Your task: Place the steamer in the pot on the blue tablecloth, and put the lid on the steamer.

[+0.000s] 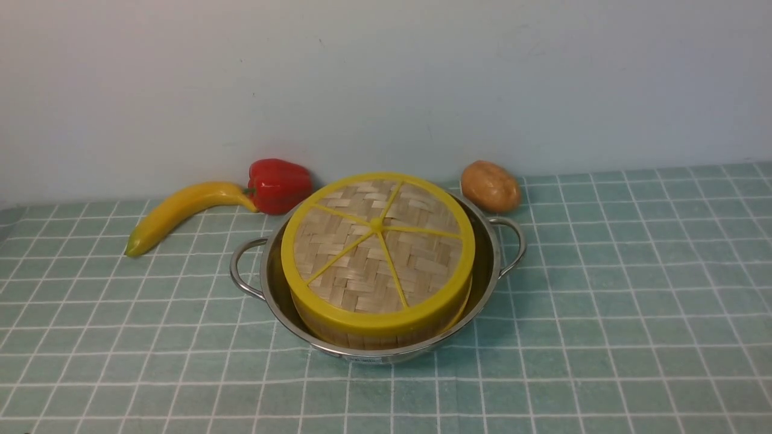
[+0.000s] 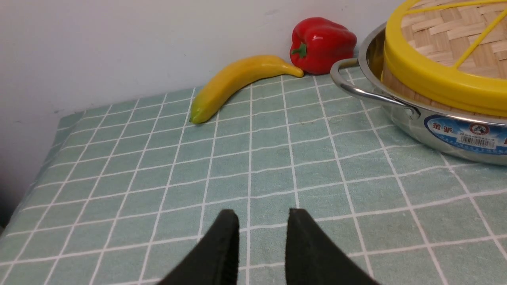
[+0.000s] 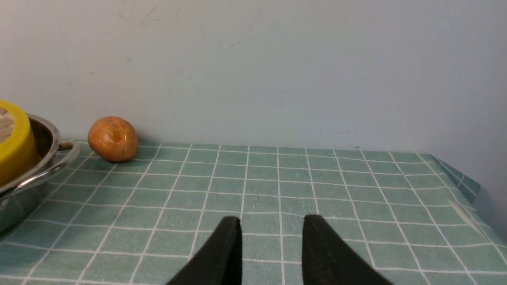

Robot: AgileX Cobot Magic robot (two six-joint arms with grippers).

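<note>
Mostly hidden under the lid [image 1: 378,250], the steamer [image 1: 362,337] sits in the pot [image 1: 482,289]; left gripper [image 2: 263,219] and right gripper [image 3: 271,225] gape, empty.

I read this as a staged test bench, not a working kitchen: the blue tablecloth [image 1: 633,301] is spread up against a bare pale wall [image 1: 386,78]. The glossy banana [image 1: 181,211], red pepper [image 1: 278,184] and potato [image 1: 490,185] look like plastic props, and the pot [image 2: 443,134] carries its shop barcode sticker [image 2: 471,136].
</note>
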